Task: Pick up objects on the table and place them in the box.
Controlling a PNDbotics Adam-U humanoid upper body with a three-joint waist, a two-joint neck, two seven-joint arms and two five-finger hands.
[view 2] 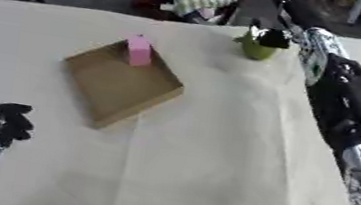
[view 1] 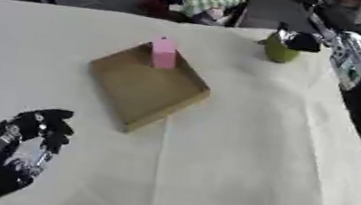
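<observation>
At about seven o'clock, nearest to the camera, the left robot hand [view 1: 39,127] rested low over the counter [view 1: 236,173] with its fingers curled inward and nothing between them. Further in, near ten o'clock of the middle, the shallow cardboard box [view 1: 146,89] lay turned like a diamond, and a pink block [view 1: 164,51] stood upright at its far corner; I could not tell if it was inside the wall or on the rim. Far away, at about one o'clock, a green object [view 2: 256,48] sat on the cloth, well apart from the box. The right robot hand [view 2: 270,36] was on top of it, at the end of an arm stretched almost straight along the right side. Its fingers seemed closed around the upper part, but the contact was not clear. The object looked small, light and probably stiff, with a smooth skin that could slip, so a hold around its widest part seemed safer than on its top.
</observation>
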